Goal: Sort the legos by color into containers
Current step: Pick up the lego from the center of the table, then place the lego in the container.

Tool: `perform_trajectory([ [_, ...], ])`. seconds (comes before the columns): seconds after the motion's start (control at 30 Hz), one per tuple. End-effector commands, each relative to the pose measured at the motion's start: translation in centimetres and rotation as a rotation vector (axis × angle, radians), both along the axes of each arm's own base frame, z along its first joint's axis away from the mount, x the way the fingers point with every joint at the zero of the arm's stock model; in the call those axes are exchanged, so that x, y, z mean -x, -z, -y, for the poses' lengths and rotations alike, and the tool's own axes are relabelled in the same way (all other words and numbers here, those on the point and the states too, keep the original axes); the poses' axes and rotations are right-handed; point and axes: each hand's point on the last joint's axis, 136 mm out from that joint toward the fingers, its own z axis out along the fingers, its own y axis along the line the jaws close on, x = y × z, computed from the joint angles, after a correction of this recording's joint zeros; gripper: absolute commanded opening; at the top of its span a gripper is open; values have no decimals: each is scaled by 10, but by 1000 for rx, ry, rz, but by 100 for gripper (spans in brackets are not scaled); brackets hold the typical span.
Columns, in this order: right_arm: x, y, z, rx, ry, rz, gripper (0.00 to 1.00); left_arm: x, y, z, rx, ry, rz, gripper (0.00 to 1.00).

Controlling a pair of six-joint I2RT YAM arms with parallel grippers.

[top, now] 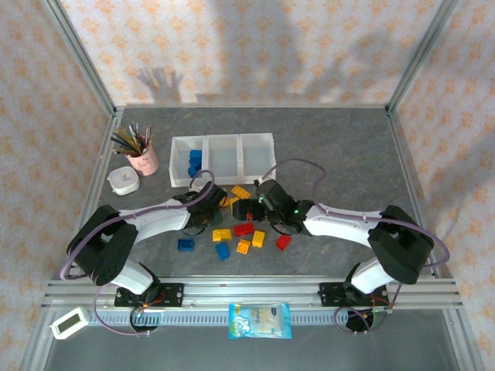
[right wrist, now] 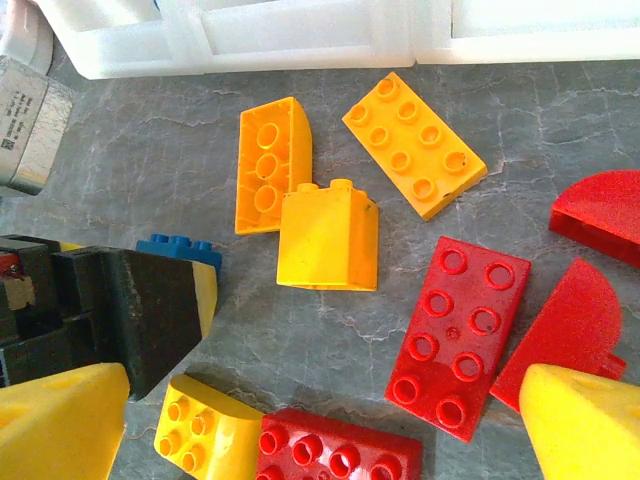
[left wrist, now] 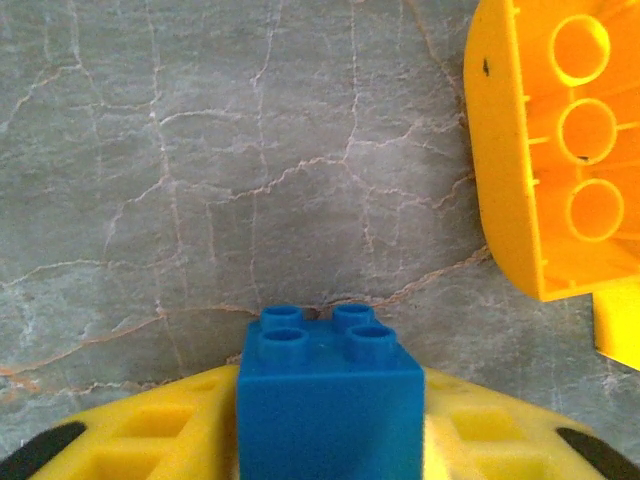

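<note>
From above, the containers (top: 223,158) stand in a row toward the far side of the surface (top: 348,154), and the left bin holds a few blue bricks (top: 193,162), which suggests blue belongs there. The loose legos (top: 244,232) lie scattered just near of the bins. The left gripper (top: 209,202) and right gripper (top: 249,205) are both lowered over the far edge of that scatter, close beside each other. In the left wrist view, a blue brick (left wrist: 328,400) lies on its side, studs toward the far side, between the yellow fingers (left wrist: 150,440), their pads about to meet its two sides. The left gripper is still closing on it, and the brick looks to rest on the surface, so I judge the lift is not yet made. An orange brick (left wrist: 560,150) lies upside down to the right, apart from the grip and clear of it. In the right wrist view, the right gripper is spread wide and holds nothing, one yellow fingertip at each bottom corner. Red bricks (right wrist: 455,335) and yellow ones lie beneath it. It probably hangs there to choose a brick while leaving its neighbour room to carry the blue one to the left bin.
</note>
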Motion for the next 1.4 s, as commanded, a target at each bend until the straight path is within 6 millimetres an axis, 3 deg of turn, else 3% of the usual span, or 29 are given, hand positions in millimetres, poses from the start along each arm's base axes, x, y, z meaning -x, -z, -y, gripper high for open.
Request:
perform_trajectory([
  [0.0,-6,-14,-3,-32,24,38,100,-3,1,-5,-33,-8,20,39],
  [0.2,-7,-21,-5,-44,21,47,100,-7,-12,-8,-46,-12,53,28],
  [0.43,-11,-34,-9,-64,22,66,100,-19,-50,-15,-79,-30,140,27],
  [0.67,-23,-49,-13,-78,40,91,100,-49,-105,-36,-120,-92,264,27],
  [0.97,-52,-60,-14,-100,101,114,100,-100,-153,-75,-121,-201,377,27],
  [1.17,-69,-63,-14,-116,133,127,100,-142,-158,-90,-168,-236,386,27],
  [1.37,-81,-61,-15,-106,143,135,100,-183,-135,-105,-174,-278,346,27],
])
